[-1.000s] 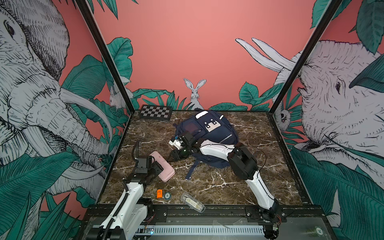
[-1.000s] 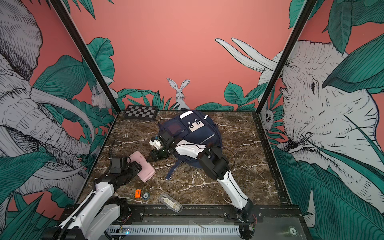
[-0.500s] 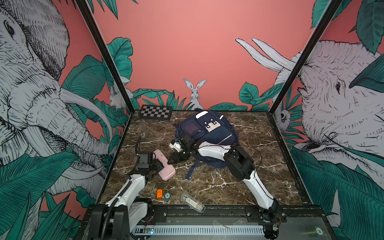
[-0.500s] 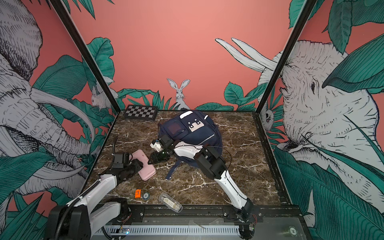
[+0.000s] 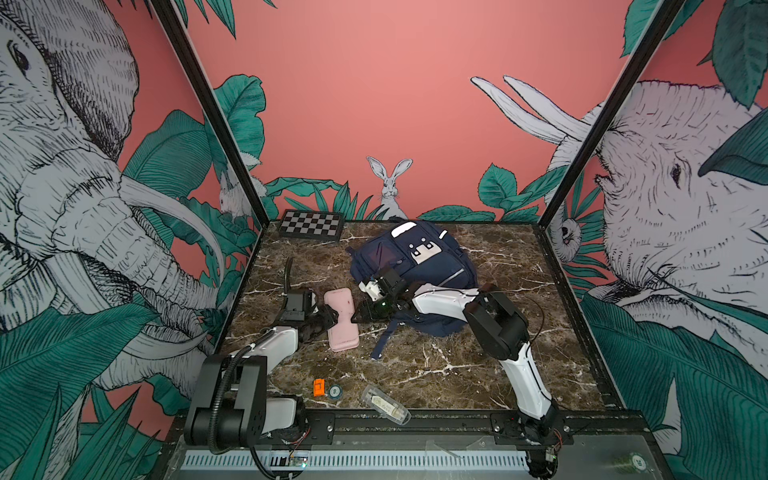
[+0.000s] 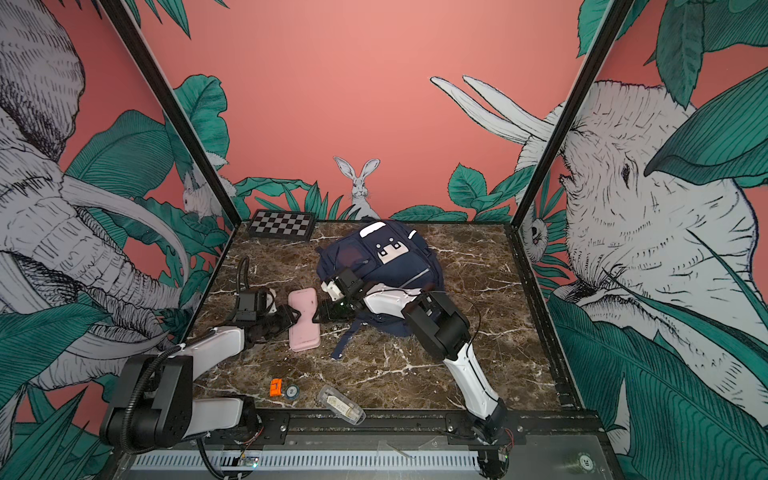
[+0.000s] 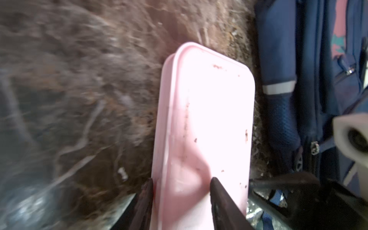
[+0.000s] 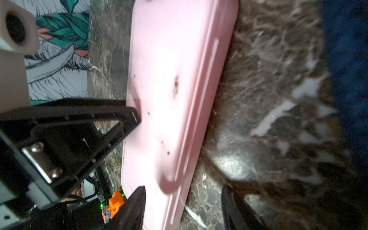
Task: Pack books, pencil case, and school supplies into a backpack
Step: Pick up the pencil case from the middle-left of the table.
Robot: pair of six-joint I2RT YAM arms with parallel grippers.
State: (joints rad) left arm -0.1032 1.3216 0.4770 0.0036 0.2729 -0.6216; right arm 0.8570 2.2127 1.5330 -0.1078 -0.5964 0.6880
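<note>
Nearest, an orange item (image 5: 318, 387), a disc (image 5: 335, 390) and a clear box (image 5: 384, 409) are lying loose. Mid-table the pink pencil case (image 5: 341, 318) is lying flat. The left gripper (image 5: 327, 318) is straddling its left edge, clamped or not I cannot tell, while the right gripper (image 5: 356, 316), fingers spread, is probably bracing its right edge. Beyond, the backpack (image 5: 415, 266) is waiting.

Pencil case (image 7: 203, 119) — smooth pink plastic; backpack (image 5: 440, 270) — matt cloth; tabletop (image 5: 436, 374) glossy marble.

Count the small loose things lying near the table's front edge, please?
3: a small orange block, a round token right beside it, and a clear plastic case further right. More may be hidden from view.
</note>
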